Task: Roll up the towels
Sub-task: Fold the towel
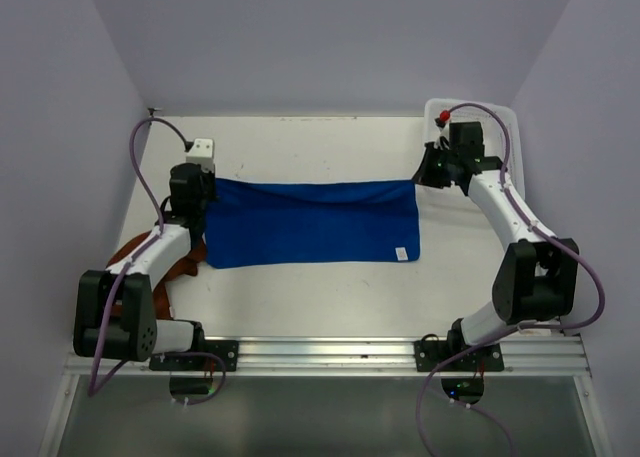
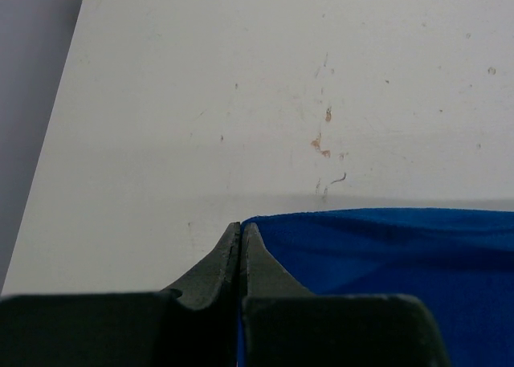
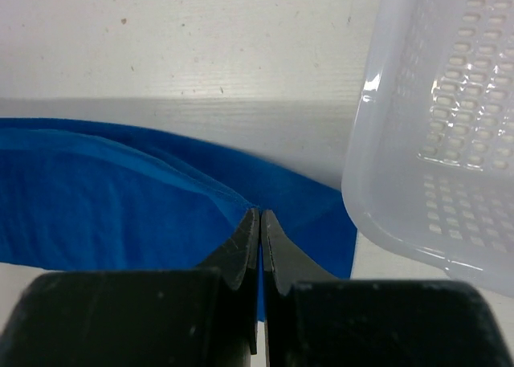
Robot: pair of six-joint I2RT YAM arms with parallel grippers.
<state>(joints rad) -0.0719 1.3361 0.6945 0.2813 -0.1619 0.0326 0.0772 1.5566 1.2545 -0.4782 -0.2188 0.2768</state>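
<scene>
The royal blue towel (image 1: 310, 222) is stretched between my grippers, its far edge held up off the table, folded lengthwise, with a small white tag near its front right corner. My left gripper (image 1: 203, 189) is shut on the towel's far left corner (image 2: 265, 226); blue cloth shows between the closed fingers. My right gripper (image 1: 425, 177) is shut on the far right corner (image 3: 241, 198), lifting a fold of cloth. The rust-brown towel (image 1: 190, 262) lies bunched under my left arm at the table's left edge, mostly hidden.
A white perforated plastic basket (image 1: 505, 122) stands at the back right corner, close beside my right gripper, and fills the right of the right wrist view (image 3: 442, 126). A small white block (image 1: 202, 148) sits on my left gripper. Purple walls enclose the table.
</scene>
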